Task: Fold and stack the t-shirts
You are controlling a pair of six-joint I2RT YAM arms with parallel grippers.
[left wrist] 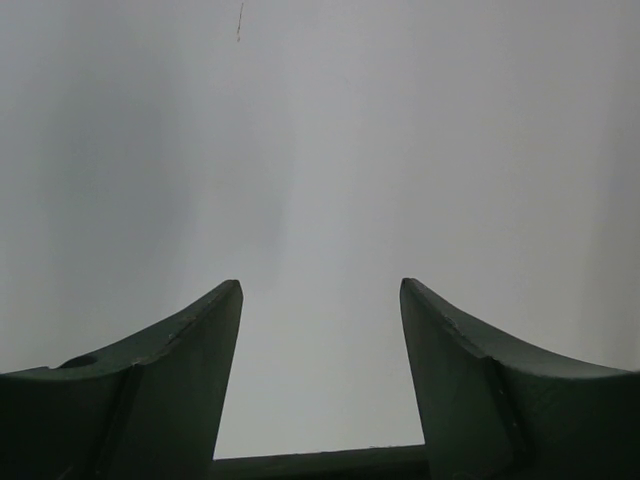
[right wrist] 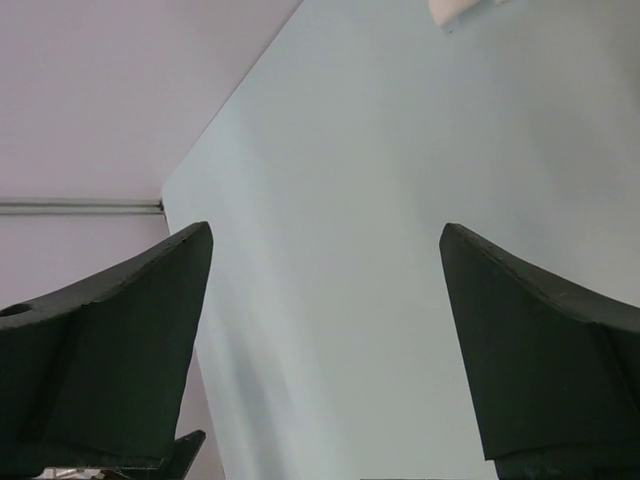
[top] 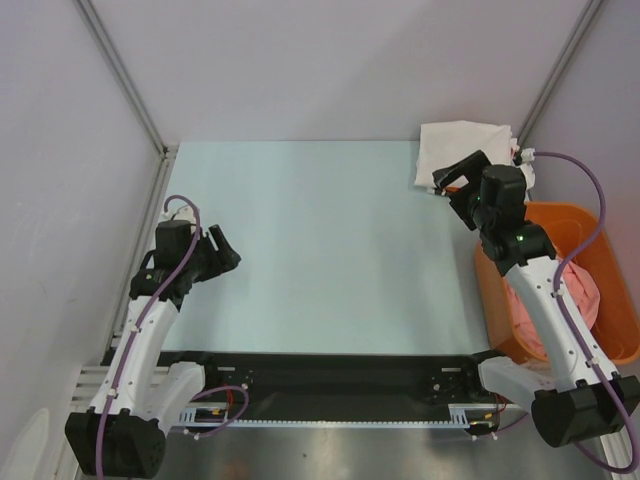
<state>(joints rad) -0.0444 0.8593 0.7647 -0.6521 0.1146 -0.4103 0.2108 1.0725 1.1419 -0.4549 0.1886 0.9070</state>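
Note:
A folded white t-shirt (top: 462,148) lies at the table's back right corner; a scrap of it shows at the top of the right wrist view (right wrist: 465,10). A pink t-shirt (top: 582,288) lies bunched inside the orange basket (top: 600,222). My right gripper (top: 447,182) (right wrist: 325,230) hovers just in front of the white t-shirt's near edge, jaws wide open and empty. Over the table's left side, my left gripper (top: 228,248) (left wrist: 320,285) stands open with nothing between its fingers, far from any cloth.
The pale blue table (top: 320,250) is walled by grey panels at the back and left. The basket stands off the table's right edge beside my right arm. A black rail (top: 330,375) runs along the near edge between the arm bases.

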